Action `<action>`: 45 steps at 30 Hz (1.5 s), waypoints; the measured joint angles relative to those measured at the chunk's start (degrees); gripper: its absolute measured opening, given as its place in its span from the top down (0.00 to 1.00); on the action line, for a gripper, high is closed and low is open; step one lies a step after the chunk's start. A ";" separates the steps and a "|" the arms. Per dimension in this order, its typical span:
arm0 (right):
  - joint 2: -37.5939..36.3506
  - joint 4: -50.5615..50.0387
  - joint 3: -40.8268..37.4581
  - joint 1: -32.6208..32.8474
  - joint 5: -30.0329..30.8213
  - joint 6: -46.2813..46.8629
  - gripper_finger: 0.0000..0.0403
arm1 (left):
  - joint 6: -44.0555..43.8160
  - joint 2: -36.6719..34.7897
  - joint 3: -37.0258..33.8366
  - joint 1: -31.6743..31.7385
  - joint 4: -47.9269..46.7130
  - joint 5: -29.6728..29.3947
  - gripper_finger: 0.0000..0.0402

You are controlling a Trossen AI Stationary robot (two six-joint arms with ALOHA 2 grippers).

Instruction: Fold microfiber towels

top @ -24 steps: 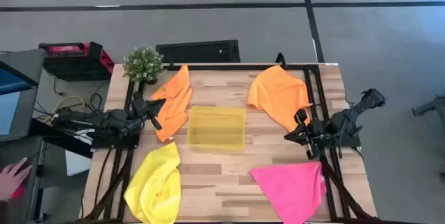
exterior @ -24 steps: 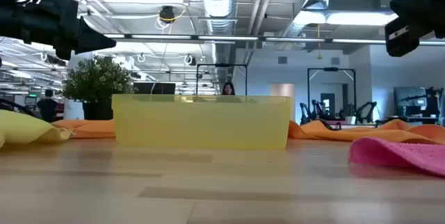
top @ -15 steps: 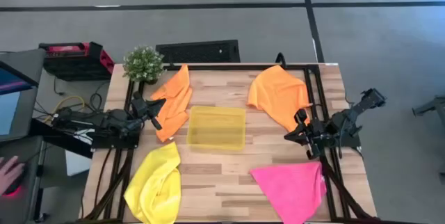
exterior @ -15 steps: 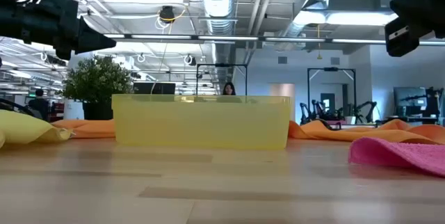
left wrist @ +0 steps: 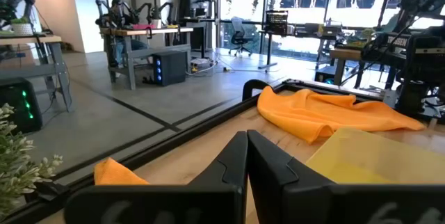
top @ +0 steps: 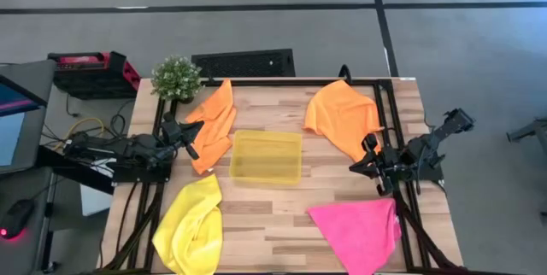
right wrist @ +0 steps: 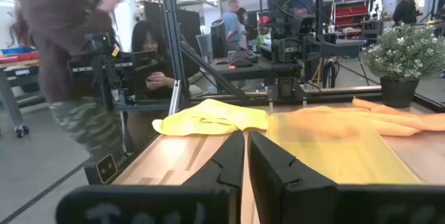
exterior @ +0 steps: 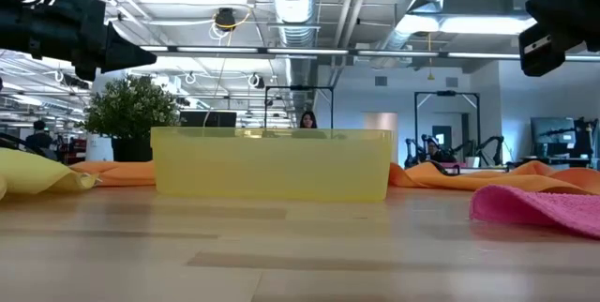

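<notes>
Four microfiber towels lie crumpled on the wooden table: an orange one point(top: 214, 121) at the far left, another orange one point(top: 342, 114) at the far right, a yellow one point(top: 190, 224) hanging over the near left edge, and a pink one point(top: 359, 228) at the near right. My left gripper point(top: 194, 147) hovers shut above the left edge of the left orange towel. At the table's right edge, between the right orange and pink towels, my right gripper point(top: 357, 169) hovers slightly open. In both wrist views the fingers point(left wrist: 236, 156) point(right wrist: 235, 156) have nothing between them.
A translucent yellow tray point(top: 267, 157) stands at the table's middle. A potted plant point(top: 177, 77) sits at the far left corner. Black frame rails point(top: 385, 113) run along the left and right edges. Bare wood point(top: 265, 219) lies between the yellow and pink towels. People stand beyond the table.
Both arms have kept still and the towels lie as before. A person's hand beside the table's left, on a desk, has gone out of the high view.
</notes>
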 joint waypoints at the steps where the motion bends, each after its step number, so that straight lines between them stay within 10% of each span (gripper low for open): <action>1: 0.00 0.00 0.00 -0.01 0.02 0.01 0.89 | 0.00 0.00 -0.01 -0.01 0.00 0.01 1.00; 45: 0.00 0.00 0.00 -0.10 0.15 -3.00 0.89 | 7.78 -0.01 -0.07 -0.01 1.00 0.30 1.00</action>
